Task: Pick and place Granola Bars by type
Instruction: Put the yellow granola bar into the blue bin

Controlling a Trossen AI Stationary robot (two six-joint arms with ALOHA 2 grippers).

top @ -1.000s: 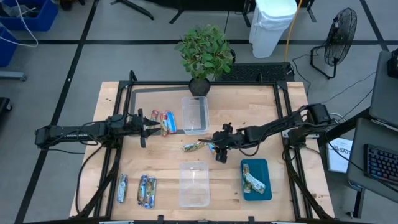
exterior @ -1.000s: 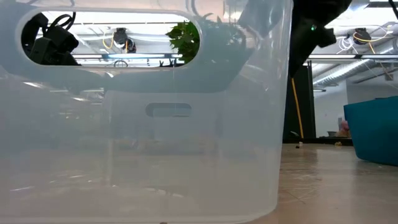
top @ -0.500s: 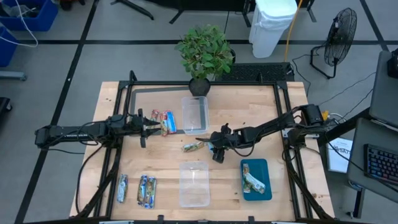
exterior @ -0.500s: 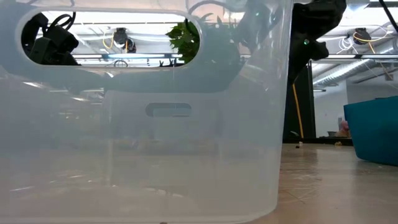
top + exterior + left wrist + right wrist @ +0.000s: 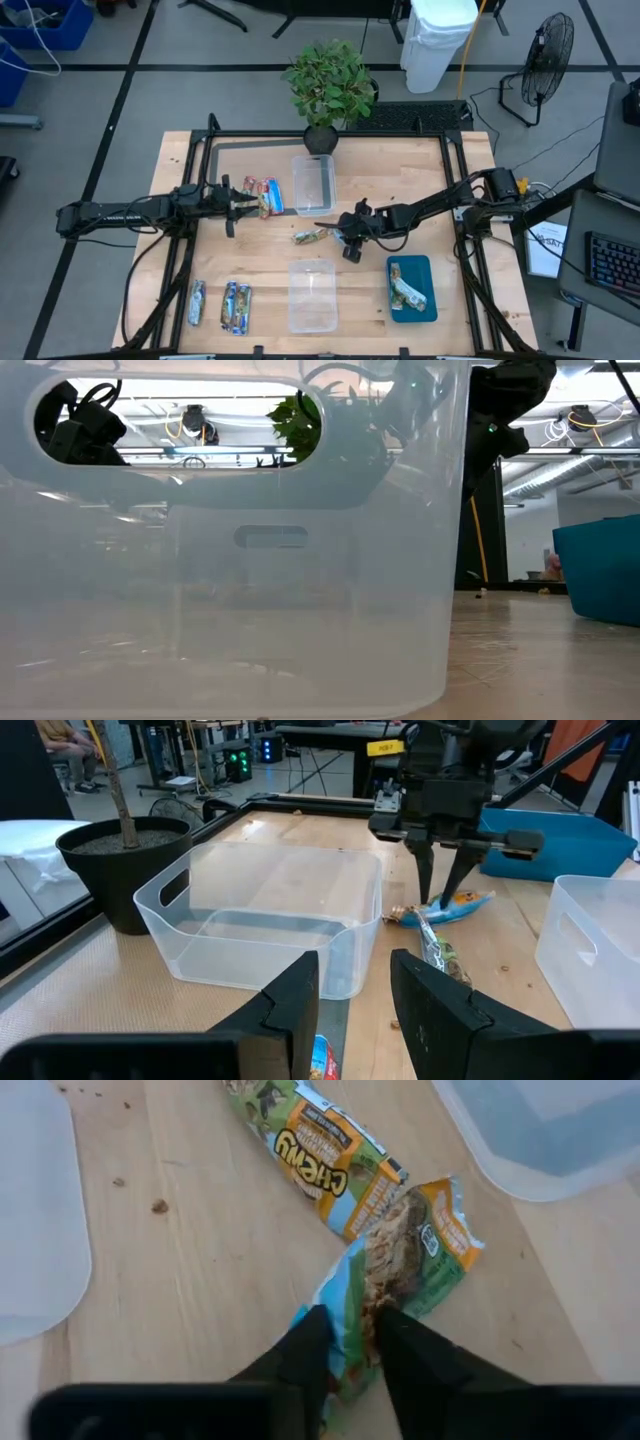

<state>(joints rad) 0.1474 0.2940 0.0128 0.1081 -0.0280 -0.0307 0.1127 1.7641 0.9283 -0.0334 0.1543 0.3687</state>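
Note:
A blue-and-orange granola bar (image 5: 405, 1255) lies on the wood at mid-table, and my right gripper (image 5: 346, 243) is closing on it. Beside it, toward the left, lies a green-gold bar (image 5: 310, 236). My left gripper (image 5: 240, 207) stays open and level at the table's left, with nothing between its fingers, next to three red-blue bars (image 5: 266, 197). More bars lie at the near left (image 5: 236, 306) and in the teal tray (image 5: 425, 305). My right gripper has the blue-and-orange bar near one end (image 5: 352, 1325) between its two fingers, one on each long side. The fingers (image 5: 428, 880) slant down from the table's right and lie across the bar. The bar lies flat on the table.
One clear tub (image 5: 313, 184) stands at the far middle and another (image 5: 312, 296) at the near middle, filling the low view. A potted plant (image 5: 328, 85) stands at the far edge. A black frame (image 5: 200, 140) runs around the table top.
My right gripper has edged a little toward the table's left and down onto the blue-and-orange bar. The bar lies where it was.

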